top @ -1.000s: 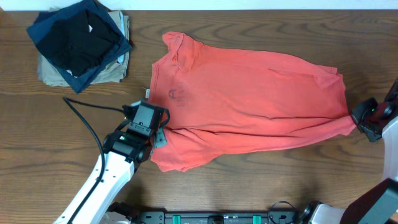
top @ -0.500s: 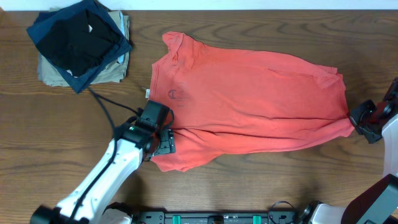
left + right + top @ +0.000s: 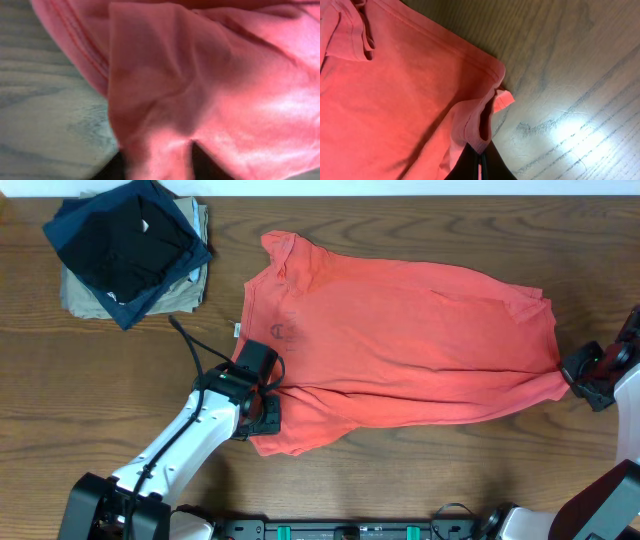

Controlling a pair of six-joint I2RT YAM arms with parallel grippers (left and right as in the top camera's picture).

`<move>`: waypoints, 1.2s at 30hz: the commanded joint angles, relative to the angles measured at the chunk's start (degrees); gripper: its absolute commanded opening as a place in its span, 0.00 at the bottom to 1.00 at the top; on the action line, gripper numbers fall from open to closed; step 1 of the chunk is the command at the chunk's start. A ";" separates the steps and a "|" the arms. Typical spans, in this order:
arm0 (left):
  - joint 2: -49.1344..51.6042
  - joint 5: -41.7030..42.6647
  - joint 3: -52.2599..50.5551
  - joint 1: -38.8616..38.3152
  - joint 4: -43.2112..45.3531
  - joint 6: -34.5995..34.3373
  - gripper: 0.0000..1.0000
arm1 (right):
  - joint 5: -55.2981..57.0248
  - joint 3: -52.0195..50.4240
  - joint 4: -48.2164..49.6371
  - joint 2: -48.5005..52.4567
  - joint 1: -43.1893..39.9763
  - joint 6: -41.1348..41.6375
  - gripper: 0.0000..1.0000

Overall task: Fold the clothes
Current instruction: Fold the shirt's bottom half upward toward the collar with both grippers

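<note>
1. Garments on the wooden table (image 3: 400, 480) number four: one coral-red T-shirt (image 3: 400, 340) and a pile of three others.
2. The T-shirt lies spread flat across the middle of the table. Its collar is toward the left and its hem toward the right. One small white neck label (image 3: 238, 331) pokes out at the collar edge, and a faint dark mark shows on the cloth just beside it.
3. The pile sits at the far left corner, well apart from the T-shirt. It holds one black garment (image 3: 125, 245) on top, one navy garment (image 3: 122, 310) under it with its edges sticking out, and one khaki garment (image 3: 85, 298) at the bottom.
4. Two grippers are in view, one at each end of the T-shirt.
5. The left gripper (image 3: 268, 412) rests on the T-shirt's lower left part, below the collar. Its wrist view shows a raised ridge of red cloth running down between its dark fingers (image 3: 112, 170), and it is closing on a fold of the T-shirt.
6. The right gripper (image 3: 575, 372) is at the T-shirt's lower right hem corner. Its wrist view shows the stitched hem bunched and pinched between its closed fingers (image 3: 465, 169).
7. One black cable (image 3: 200, 355) loops over the table beside the left arm.
</note>
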 commanded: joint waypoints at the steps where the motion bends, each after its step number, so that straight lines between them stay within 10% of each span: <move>1: 0.13 0.37 0.09 -0.07 -0.17 0.42 0.11 | 0.15 0.07 -0.04 0.37 0.44 -0.85 0.02; 17: -15.58 -7.48 3.10 -0.07 11.82 0.42 0.06 | -0.04 0.07 2.93 0.37 0.46 -0.35 0.01; 36: -5.31 -20.26 2.93 1.92 38.51 -1.62 0.06 | -0.02 -1.53 13.99 3.80 1.68 1.33 0.02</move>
